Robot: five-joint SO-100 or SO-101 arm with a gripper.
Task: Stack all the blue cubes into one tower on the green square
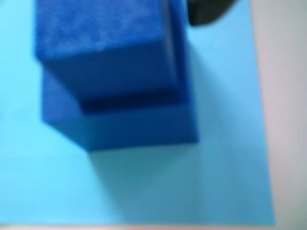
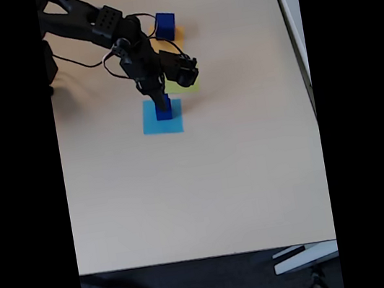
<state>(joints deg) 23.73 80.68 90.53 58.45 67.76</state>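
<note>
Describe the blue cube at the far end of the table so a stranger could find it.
On the beige table, look beyond the black arm toward the far edge. A lone dark blue cube sits on an orange-yellow square, apart from the blue stack on the light blue square.

A: Free room on the table [image 2: 199, 187]?
B: Whole near half & right side bare in fixed view, open approach.
A: Obstacles?
B: Stacked blue cubes [image 2: 164, 110] on the light blue square [image 2: 153, 127], arm [image 2: 96, 24] right over them, blocks from above & left. Green square [image 2: 186, 85] partly under the arm's wrist. Big blue cube [image 2: 166, 25] on the orange-yellow square [image 2: 177, 34] at the far edge.
A: Wrist view?
B: Cube stack [image 1: 115, 76] close; bare square [image 1: 216, 143] to its right.
</note>
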